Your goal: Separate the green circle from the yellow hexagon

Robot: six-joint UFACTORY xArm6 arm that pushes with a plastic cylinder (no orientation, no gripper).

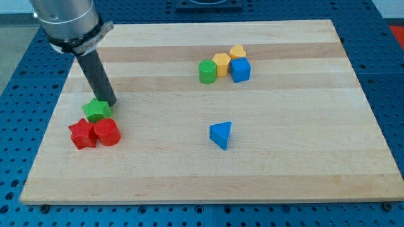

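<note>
Green circle (207, 71): short upright cylinder in the upper middle of the wooden board (303, 151), leftmost item of a tight cluster of four.
Yellow hexagon (221, 64): just beside the green circle on the view's right and slightly toward the view's top; the two appear to touch.
Yellow heart (238, 52): behind the hexagon toward the view's top right, touching or very nearly touching it.
Blue cube (240, 70): on the view's right of the hexagon, directly below the heart, closing the cluster.
Blue triangle (221, 134): alone in the middle of the board, well apart from the cluster, toward the view's bottom.
Green star (96, 110): at the view's left edge of the board.
Red star (82, 133) and red cylinder (107, 132): side by side just below the green star, touching each other.
My tip (110, 103): lower end of a plain dark rod with nothing to open or close, holding nothing; it rests at the upper right edge of the green star, far to the view's left of the green circle and yellow hexagon.
</note>
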